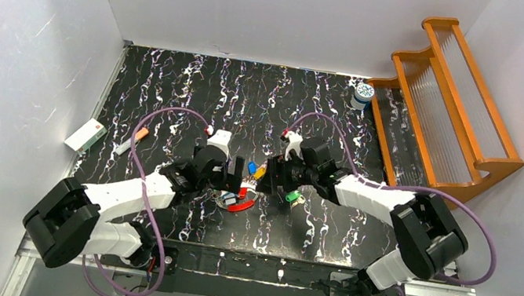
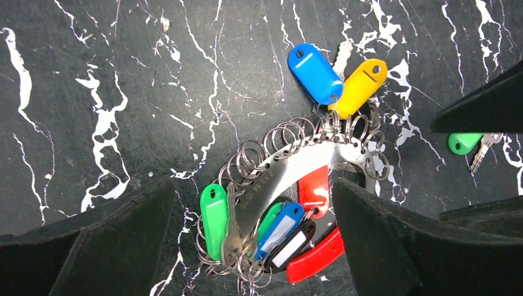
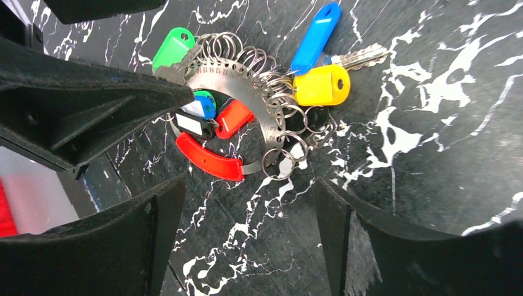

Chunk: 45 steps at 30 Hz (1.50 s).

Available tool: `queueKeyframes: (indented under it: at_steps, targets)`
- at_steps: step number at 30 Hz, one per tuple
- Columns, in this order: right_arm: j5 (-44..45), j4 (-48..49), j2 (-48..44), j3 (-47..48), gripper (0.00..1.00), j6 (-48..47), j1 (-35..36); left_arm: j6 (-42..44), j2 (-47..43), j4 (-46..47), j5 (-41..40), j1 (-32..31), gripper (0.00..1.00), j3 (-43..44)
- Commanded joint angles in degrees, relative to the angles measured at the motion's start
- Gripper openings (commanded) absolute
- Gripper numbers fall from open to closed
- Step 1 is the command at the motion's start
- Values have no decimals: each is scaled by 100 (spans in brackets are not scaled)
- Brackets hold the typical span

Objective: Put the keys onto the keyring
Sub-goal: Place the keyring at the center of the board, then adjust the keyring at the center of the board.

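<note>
The left fingers (image 2: pixel 123 240) hang spread wide over the dark marbled surface (image 1: pixel 174 78), gripping nothing. Between them on the surface lies the keyring (image 2: pixel 290 161), a curved metal band crowded with small rings and keys (image 2: pixel 214 219) tagged green, red, blue and yellow. A loose green key (image 2: pixel 467 143) lies apart on its right. The right fingers (image 3: pixel 111 246) are parted too, empty, near the keyring.
</note>
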Motion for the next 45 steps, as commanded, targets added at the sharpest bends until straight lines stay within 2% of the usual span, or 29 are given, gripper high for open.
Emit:
queueKeyframes:
  at_steps: [1,8,12,16,19,25,28,30,37,43,45]
  targets:
    - [-575,-31,348,305,82,229,-24,-329,33,-35,653,320,94,52]
    - [-745,60,805,422,72,367,-64,-710,173,340,1968,961,81,-358]
    - [-794,97,1117,594,57,427,-103,-829,339,466,2302,989,73,-488]
    - [-800,56,1485,835,35,392,-152,-939,408,455,2426,989,64,-603]
    - [-775,80,1706,991,26,371,-163,-975,364,352,2471,989,58,-657]
    - [-721,-53,1965,1373,24,262,-177,-1211,146,401,2728,989,40,-865]
    - [-536,-203,1914,1452,27,150,-170,-1262,16,369,2763,989,37,-937]
    - [-392,-322,1812,1465,32,53,-168,-1246,-143,252,2626,989,39,-950]
    - [14,-692,1359,1460,49,-253,-177,-1116,-825,-297,1693,989,63,-719]
    - [260,-862,1129,1465,56,-412,-177,-980,-1195,-332,1244,989,82,-603]
    - [311,-907,1086,1441,56,-426,-176,-981,-1306,-248,1234,989,84,-637]
